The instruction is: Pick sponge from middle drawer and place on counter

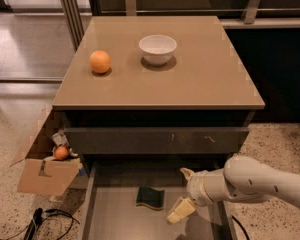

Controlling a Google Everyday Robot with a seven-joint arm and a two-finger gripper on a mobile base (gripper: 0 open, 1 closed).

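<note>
Down in the pulled-out, shallow grey middle drawer (110, 219), the dark green, wavy-edged sponge (150, 198) lies flat on the floor. The white arm's two-finger gripper (183, 193) hangs just right of it, fingers spread apart, holding nothing. The smooth tan-beige counter (210, 79) carries a white bowl (157, 48) and a round orange fruit (100, 62).

No text, label, brand, number or sign can be read. The worktop (190, 84), the white bowl (157, 49), the dark drawer front (155, 140) and the cardboard box (45, 176) show no legible marking. The end effector (182, 193), equally unmarked, hangs over the open middle drawer (115, 219), just right of the sponge (150, 197), fingers spread apart.
</note>
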